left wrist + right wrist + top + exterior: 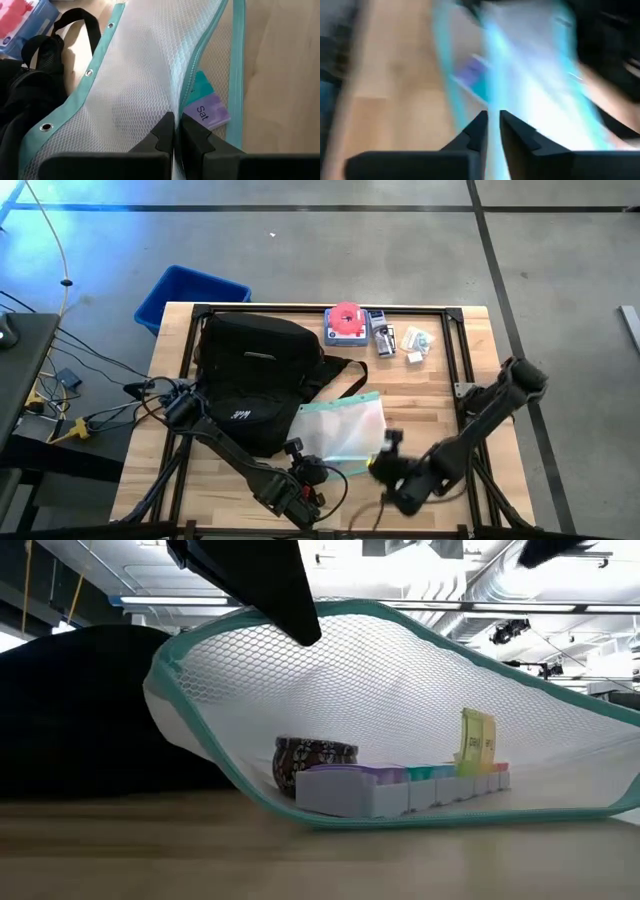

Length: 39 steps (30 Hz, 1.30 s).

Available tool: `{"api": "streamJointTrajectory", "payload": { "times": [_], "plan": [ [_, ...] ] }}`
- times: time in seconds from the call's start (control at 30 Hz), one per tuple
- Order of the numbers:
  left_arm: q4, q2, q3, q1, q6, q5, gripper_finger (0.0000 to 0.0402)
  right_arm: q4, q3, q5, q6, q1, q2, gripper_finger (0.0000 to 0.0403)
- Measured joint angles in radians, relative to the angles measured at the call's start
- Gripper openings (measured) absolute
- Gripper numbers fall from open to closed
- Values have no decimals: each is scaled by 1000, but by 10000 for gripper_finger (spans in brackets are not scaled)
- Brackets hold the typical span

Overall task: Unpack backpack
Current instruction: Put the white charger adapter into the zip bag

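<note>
The black backpack lies on the table's left half. Beside it, toward the near right, is a white mesh pouch with teal trim. In the low view its mouth gapes toward the near edge. Inside lie a pill organiser with raised yellow lids and a dark patterned round tin. My left gripper is shut on the pouch's upper layer at its near left. My right gripper is at the pouch's near right corner, its fingers almost together, clear above the pouch. My left gripper pinches the upper mesh layer beside the teal zip edge between its two fingers. It holds that layer raised, so the mouth stands open, and the lower layer rests on the table. My right gripper has nothing of the pouch between its fingers.
A blue plastic bin stands off the table's far left corner. A red round item on a blue pack and several small packets lie along the far edge. The backpack's strap reaches toward the pouch. Bare wood shows at the right.
</note>
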Motion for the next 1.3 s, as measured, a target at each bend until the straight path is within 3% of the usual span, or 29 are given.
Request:
{"api": "streamJointTrajectory", "payload": {
  "times": [0.2, 0.43, 0.57, 0.7, 0.87, 1.07, 1.17, 1.3],
  "plan": [
    [-2, 0, 0, 7, 6, 16, 0, -414, -40, -45, 101, -227, -108, 148],
    [-4, 0, 1, 13, 41, 63, 0, -411, -211, -302, -391, -718, -143, 263],
    [-2, 0, 1, 20, 79, 103, 0, -376, -279, -353, -700, -964, -144, 306],
    [-1, 0, 1, 28, 99, 113, 0, -319, -330, -344, -950, -1123, -143, 320],
    [2, 0, 1, 35, 110, 127, 0, -164, -375, -309, -1110, -1254, -142, 321],
    [4, 0, 1, 38, 106, 129, 0, -44, -396, -342, -1255, -1355, -142, 321],
    [6, 0, 1, 41, 98, 134, 0, -7, -413, -398, -1338, -1380, -142, 321],
    [11, 0, 1, 48, 88, 148, 0, 10, -448, -396, -1433, -1394, -140, 321]
  ]
}}
